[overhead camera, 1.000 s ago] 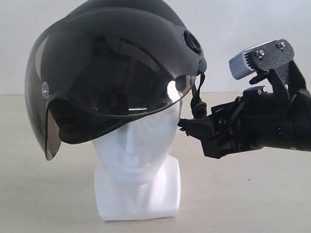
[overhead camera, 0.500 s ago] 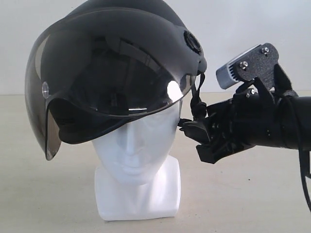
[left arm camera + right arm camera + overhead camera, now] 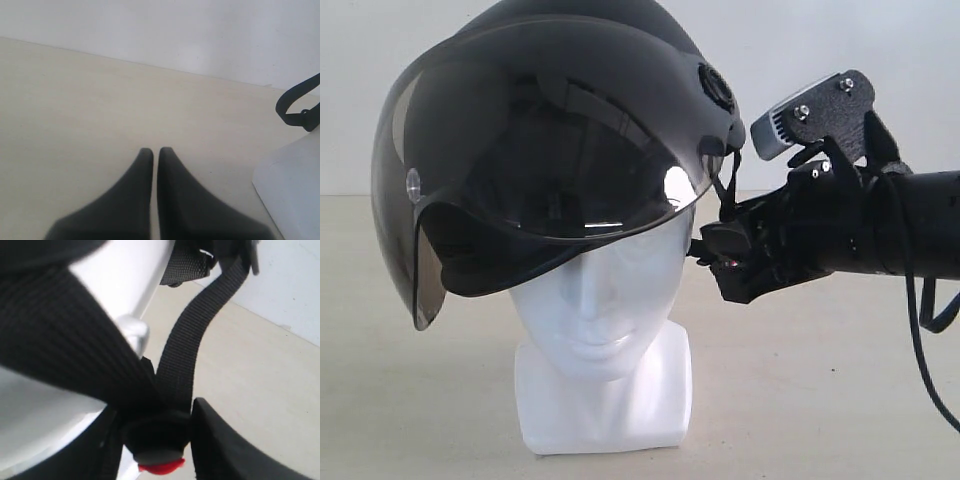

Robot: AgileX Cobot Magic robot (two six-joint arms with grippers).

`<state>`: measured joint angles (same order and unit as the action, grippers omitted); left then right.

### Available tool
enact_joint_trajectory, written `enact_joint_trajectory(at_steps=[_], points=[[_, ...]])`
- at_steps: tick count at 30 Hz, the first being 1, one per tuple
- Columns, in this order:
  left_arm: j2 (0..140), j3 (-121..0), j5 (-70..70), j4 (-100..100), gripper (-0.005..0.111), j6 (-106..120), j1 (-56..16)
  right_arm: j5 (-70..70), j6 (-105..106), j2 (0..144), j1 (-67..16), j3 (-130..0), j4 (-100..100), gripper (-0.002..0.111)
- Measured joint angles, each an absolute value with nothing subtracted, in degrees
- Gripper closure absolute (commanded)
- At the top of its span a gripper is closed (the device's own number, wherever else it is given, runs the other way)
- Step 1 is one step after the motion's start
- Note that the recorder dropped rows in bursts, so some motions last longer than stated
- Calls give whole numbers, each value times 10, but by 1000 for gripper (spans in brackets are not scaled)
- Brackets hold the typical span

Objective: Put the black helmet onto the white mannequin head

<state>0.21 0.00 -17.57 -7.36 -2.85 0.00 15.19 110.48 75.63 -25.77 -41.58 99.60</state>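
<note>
Black and matte, the helmet [image 3: 560,110] is sitting low on the mannequin head [image 3: 600,310], its visor [image 3: 470,180] hanging over the upper face. Beside the head, the right gripper [image 3: 712,252] is pinching the chin-strap buckle [image 3: 156,437], jaws pressed against both its sides, probably to draw the strap down and seat the shell. The left gripper [image 3: 151,151] is idling over the table [image 3: 75,100], jaws together.

Overhead blocked: black helmet [image 3: 560,130] overhangs white mannequin head [image 3: 605,330]. Right arm's side tight: chin strap [image 3: 195,335] pinched in right gripper [image 3: 712,256]. Bare table [image 3: 840,420] left, front: open.
</note>
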Motion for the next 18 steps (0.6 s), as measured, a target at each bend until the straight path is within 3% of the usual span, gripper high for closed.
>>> enact_joint_trajectory(at_steps=[1,2,18], points=[[2,0,-176,-74,102,-29,0,151,1105,757,-258,-416,996,107],[2,0,-176,-74,102,-29,0,148,1105,757,-258,-416,996,108],[2,0,-176,-74,102,-29,0,81,968,757,-258,-382,997,108]])
